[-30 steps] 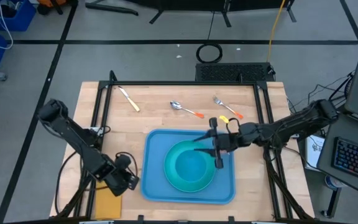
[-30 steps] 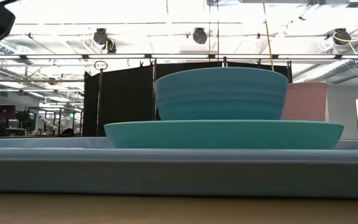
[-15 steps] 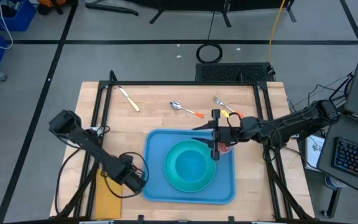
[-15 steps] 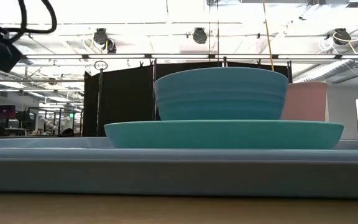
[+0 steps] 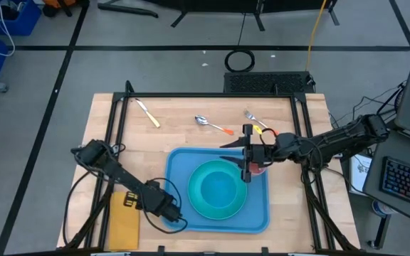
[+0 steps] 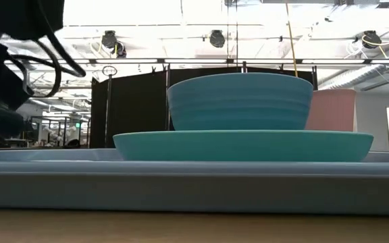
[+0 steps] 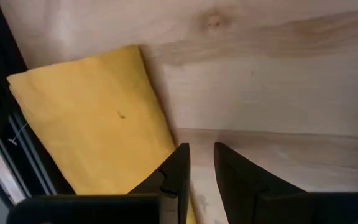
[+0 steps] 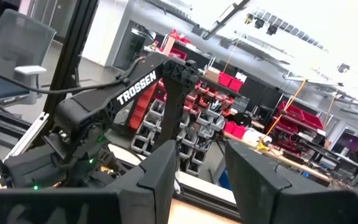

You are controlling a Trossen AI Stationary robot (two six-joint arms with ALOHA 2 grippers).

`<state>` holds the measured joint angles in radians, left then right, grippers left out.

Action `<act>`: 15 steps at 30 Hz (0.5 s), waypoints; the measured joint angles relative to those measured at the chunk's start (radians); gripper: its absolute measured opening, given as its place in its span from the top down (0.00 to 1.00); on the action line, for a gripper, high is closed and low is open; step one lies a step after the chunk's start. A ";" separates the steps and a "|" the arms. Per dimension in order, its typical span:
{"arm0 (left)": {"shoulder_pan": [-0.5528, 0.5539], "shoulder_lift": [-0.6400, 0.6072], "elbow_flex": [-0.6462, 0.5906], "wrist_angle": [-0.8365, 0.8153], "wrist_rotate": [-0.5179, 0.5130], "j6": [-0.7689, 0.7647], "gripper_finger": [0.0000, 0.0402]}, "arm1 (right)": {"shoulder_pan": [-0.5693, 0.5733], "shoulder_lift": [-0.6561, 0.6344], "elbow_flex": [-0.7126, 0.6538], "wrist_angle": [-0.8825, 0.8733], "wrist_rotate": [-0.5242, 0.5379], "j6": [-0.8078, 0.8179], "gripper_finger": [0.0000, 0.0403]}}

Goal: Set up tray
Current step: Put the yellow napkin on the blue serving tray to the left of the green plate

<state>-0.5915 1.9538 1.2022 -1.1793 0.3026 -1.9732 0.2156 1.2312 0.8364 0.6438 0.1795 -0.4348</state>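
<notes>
napkin (image 7: 92,118) in left wrist view; tray (image 5: 180,171) overhead

A yellow napkin (image 5: 124,224), knife (image 5: 147,113), spoon (image 5: 211,124) and fork (image 5: 257,120) lie on the wooden table (image 5: 176,131).

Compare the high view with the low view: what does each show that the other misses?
Only the high view shows the yellow napkin at the table's front left, the knife, spoon and fork along the far side, and the right gripper above the tray's far right part, by the pink cup. Only the low view shows the bowl in profile, sitting on the plate. Both show the blue tray, plate, bowl and cup.
</notes>
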 joint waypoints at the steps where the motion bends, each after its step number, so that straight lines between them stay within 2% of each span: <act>1: 0.000 0.004 0.001 0.001 -0.005 0.000 0.81 | 0.000 0.000 0.000 -0.006 0.000 0.000 0.68; 8: 0.000 0.007 0.002 0.003 -0.038 -0.019 0.79 | 0.001 0.000 0.000 -0.009 0.000 0.002 0.68; 15: 0.000 0.006 0.001 -0.060 -0.035 0.013 0.64 | 0.001 0.000 0.000 -0.011 0.001 0.007 0.68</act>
<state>-0.5910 1.9596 1.2027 -1.2390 0.2679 -1.9602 0.2169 1.2312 0.8361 0.6327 0.1802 -0.4275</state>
